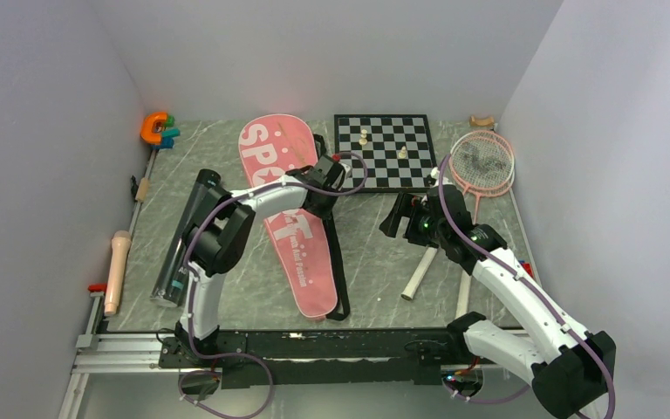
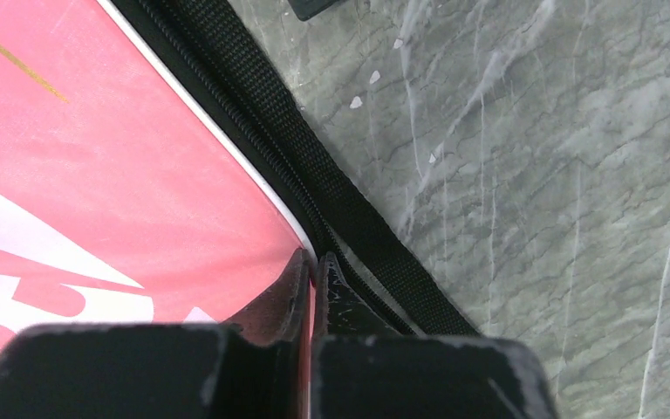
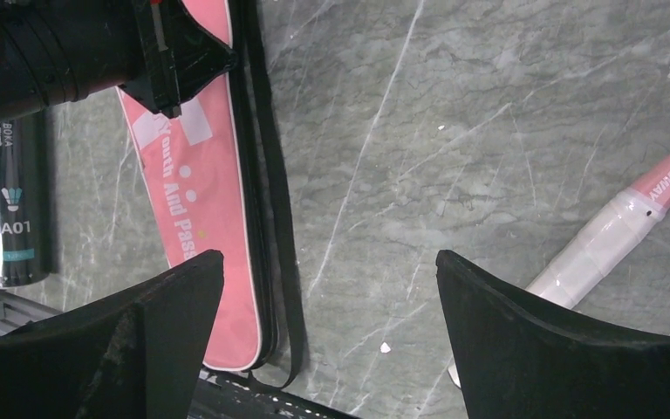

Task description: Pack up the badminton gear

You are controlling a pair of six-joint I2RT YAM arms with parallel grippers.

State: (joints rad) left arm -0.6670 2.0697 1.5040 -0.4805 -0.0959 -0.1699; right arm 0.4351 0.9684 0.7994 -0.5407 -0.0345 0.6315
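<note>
The long pink "SPORT" bag (image 1: 290, 218) lies flat left of centre, its black strap (image 1: 338, 262) along its right side. My left gripper (image 1: 325, 186) is at the bag's right edge; in the left wrist view it (image 2: 316, 257) is shut, with the bag's zipped edge pinched between the fingers beside the strap (image 2: 349, 209). My right gripper (image 1: 399, 218) hovers open and empty over bare table (image 3: 331, 262). Two pink rackets (image 1: 482, 163) lie at right, one white handle (image 3: 602, 240) beside the right finger. The black tube (image 1: 181, 240) lies left of the bag. No shuttlecocks show.
A chessboard (image 1: 382, 150) with pale pieces lies at the back centre. An orange C-shaped toy (image 1: 153, 127) sits in the back left corner. A beige rod (image 1: 118, 271) lies along the left rail. Walls close in on both sides.
</note>
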